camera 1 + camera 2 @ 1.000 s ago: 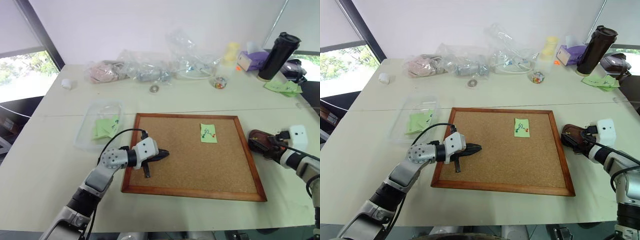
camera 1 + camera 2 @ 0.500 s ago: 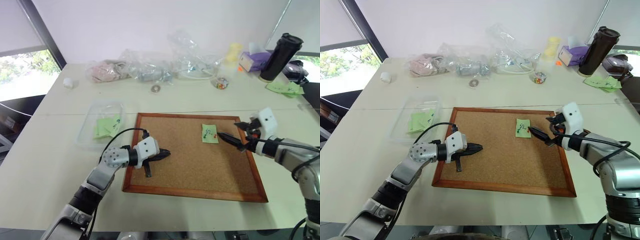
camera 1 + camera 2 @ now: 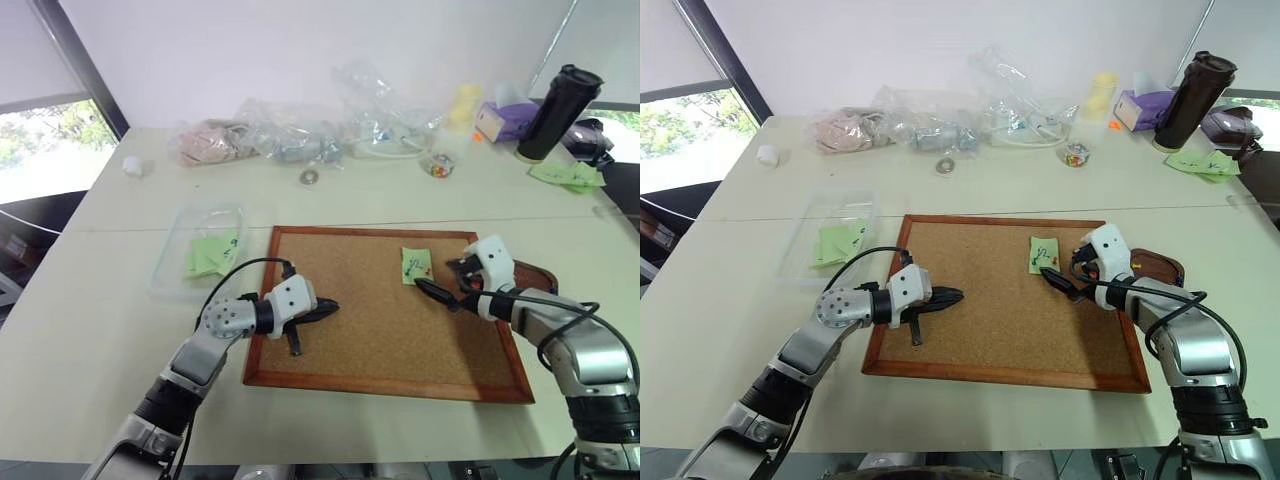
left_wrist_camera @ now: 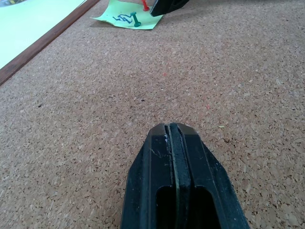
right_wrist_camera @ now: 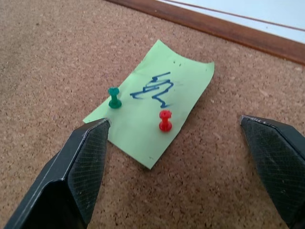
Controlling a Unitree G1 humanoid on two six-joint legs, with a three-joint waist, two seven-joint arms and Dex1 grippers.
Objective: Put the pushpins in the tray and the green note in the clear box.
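The right tool [image 5: 171, 167], wide open and empty, is risking tearing the green note [image 5: 151, 102] with the pushpins [image 5: 165, 119]; the left tool [image 4: 174, 143] is lying shut and empty.

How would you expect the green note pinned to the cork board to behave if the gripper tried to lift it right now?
The green note would probably stay put or tear, since a red pin and a green pin stand through it into the cork board. It looks thin, so likely floppy and very light. One corner curls up, which may offer an edge to pinch.

Wood-framed cork board [image 3: 380, 310], clear plastic bags [image 3: 300, 130] at the far edge, black tumbler [image 3: 558, 112], purple tissue box [image 3: 505, 118]
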